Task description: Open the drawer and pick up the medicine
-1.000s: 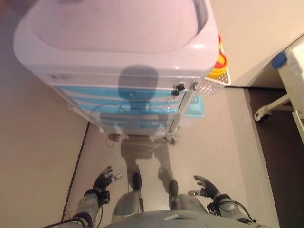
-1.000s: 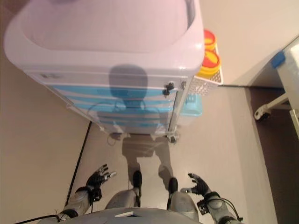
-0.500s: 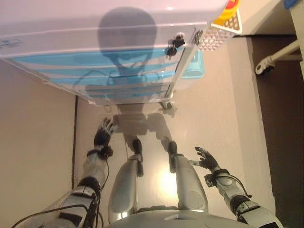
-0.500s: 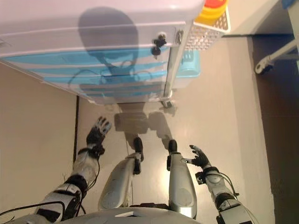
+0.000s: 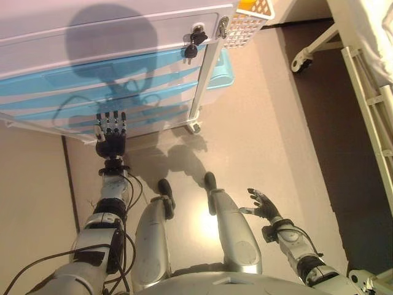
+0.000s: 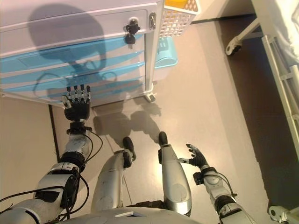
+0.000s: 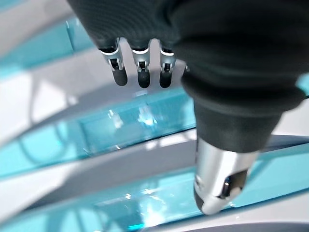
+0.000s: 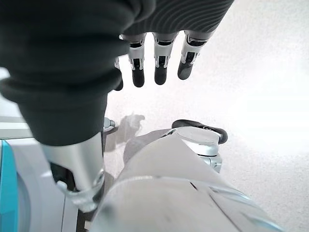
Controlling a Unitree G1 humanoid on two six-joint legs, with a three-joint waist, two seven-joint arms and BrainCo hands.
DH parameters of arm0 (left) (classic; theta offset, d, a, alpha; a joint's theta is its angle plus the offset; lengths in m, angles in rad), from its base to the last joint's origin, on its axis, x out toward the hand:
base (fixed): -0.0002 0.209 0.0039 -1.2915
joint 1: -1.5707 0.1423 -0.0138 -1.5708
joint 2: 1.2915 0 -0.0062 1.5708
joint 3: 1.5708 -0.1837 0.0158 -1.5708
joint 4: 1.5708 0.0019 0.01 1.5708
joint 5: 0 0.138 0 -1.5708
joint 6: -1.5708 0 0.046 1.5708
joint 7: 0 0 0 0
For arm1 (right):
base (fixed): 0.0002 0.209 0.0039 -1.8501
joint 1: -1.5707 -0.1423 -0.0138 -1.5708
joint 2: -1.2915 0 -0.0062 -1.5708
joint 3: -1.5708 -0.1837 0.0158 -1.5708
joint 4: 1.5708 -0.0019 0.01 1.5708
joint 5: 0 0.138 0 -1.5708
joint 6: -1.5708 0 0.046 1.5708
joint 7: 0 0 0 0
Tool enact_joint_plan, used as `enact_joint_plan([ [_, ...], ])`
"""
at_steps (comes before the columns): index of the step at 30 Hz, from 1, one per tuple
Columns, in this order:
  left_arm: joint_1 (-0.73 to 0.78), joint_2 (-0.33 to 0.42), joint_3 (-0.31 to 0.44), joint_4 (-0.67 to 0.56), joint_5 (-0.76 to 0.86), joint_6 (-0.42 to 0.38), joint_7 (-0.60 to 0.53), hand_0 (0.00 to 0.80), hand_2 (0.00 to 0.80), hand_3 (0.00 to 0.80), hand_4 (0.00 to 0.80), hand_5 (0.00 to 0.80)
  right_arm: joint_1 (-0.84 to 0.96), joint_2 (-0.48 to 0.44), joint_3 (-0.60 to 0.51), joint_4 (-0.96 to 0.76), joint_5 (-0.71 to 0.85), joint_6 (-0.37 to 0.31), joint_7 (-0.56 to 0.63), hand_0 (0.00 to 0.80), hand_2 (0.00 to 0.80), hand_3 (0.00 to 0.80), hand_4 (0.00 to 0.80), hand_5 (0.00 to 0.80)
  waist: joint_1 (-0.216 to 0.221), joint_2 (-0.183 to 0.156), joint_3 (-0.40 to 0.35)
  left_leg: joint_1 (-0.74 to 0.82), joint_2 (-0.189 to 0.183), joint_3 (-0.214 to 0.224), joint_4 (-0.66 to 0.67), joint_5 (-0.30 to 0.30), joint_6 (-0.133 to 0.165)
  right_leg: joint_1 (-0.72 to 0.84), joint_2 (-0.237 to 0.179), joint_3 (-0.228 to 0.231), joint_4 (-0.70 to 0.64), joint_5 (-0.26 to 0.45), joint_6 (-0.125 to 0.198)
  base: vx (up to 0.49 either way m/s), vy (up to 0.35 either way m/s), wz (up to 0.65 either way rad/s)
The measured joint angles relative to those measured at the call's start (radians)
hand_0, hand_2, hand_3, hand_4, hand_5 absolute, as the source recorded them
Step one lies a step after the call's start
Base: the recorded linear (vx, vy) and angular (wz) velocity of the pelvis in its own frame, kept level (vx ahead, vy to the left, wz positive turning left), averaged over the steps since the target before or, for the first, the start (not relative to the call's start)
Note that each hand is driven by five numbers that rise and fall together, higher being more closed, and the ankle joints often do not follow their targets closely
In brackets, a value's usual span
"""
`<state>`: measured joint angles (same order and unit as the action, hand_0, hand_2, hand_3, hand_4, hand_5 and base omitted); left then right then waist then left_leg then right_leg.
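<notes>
— Reaching up with straight, spread fingers, the left hand (image 5: 110, 142) has its dark tips at the lowest blue drawers (image 5: 92, 101) of the white cart (image 5: 73, 43); does it grip anything?

— No, nothing; whether the tips touch the drawer front cannot be told. All drawers are shut, so the medicine is not visible.

— And the right hand (image 5: 263, 206)?

— It hangs low over the floor (image 5: 270, 123), fingers loosely open and empty. A white basket (image 5: 245, 18) hangs on the cart's side, with a bed frame (image 5: 368, 92) further right.
</notes>
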<state>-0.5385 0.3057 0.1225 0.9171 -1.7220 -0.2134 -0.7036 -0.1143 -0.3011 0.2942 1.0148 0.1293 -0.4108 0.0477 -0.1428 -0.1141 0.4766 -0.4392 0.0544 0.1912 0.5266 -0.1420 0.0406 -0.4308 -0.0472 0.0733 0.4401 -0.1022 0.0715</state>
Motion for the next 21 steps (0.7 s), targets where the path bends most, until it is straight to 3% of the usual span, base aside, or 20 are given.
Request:
enact_joint_plan([
  [8, -0.009, 0.019, -0.001, 0.0, -0.088, 0.04, -0.001, 0.0, 0.0, 0.0, 0.0, 0.0, 0.022, 0.006, 0.033, -0.027, 0.006, -0.014, -0.018, 0.0, 0.0, 0.0, 0.0, 0.0, -0.026, -0.027, -0.011, -0.008, 0.002, 0.003, 0.029, -0.009, 0.009, -0.003, -0.004, 0.006, 0.012, 0.006, 0.008, 0.031, -0.031, -0.02],
  [10, -0.01, 0.02, -0.004, -0.006, -0.096, 0.054, -0.005, 0.195, 0.195, 0.195, 0.195, 0.195, 0.032, 0.006, 0.035, -0.035, 0.005, -0.026, -0.025, 0.0, 0.0, 0.0, 0.0, 0.0, -0.027, -0.03, -0.012, -0.009, -0.003, 0.009, 0.024, -0.005, 0.013, -0.009, -0.011, 0.011, 0.01, 0.007, 0.008, -0.014, -0.041, -0.02],
  [12, -0.009, 0.017, -0.012, -0.007, -0.099, 0.061, -0.008, 0.8, 0.8, 0.8, 0.8, 0.8, 0.032, 0.006, 0.035, -0.036, 0.004, -0.027, -0.028, 0.0, 0.0, 0.0, 0.0, 0.0, -0.027, -0.03, -0.012, -0.007, -0.006, 0.01, 0.017, -0.003, 0.017, -0.005, -0.013, 0.015, 0.004, 0.011, 0.012, 0.028, -0.032, 0.0],
  [17, -0.004, 0.017, -0.049, -0.026, -0.077, 0.081, -0.008, 0.8, 0.8, 0.8, 0.8, 0.8, 0.032, 0.006, 0.034, -0.056, -0.003, -0.022, -0.045, 0.0, 0.0, 0.0, 0.0, 0.0, -0.009, -0.036, 0.043, 0.067, -0.038, 0.003, -0.047, 0.02, 0.035, 0.073, -0.036, 0.006, -0.045, 0.023, 0.022, 0.026, -0.037, 0.11],
  [21, 0.097, 0.018, -0.063, -0.074, 0.045, 0.147, -0.008, 0.8, 0.8, 0.8, 0.8, 0.8, 0.037, 0.005, 0.035, -0.072, -0.038, 0.018, -0.046, 0.0, 0.0, 0.0, 0.0, 0.0, 0.015, -0.032, 0.051, 0.168, -0.068, -0.008, -0.144, 0.046, 0.037, 0.169, -0.064, -0.014, -0.117, 0.023, 0.023, 0.033, -0.05, 0.17],
])
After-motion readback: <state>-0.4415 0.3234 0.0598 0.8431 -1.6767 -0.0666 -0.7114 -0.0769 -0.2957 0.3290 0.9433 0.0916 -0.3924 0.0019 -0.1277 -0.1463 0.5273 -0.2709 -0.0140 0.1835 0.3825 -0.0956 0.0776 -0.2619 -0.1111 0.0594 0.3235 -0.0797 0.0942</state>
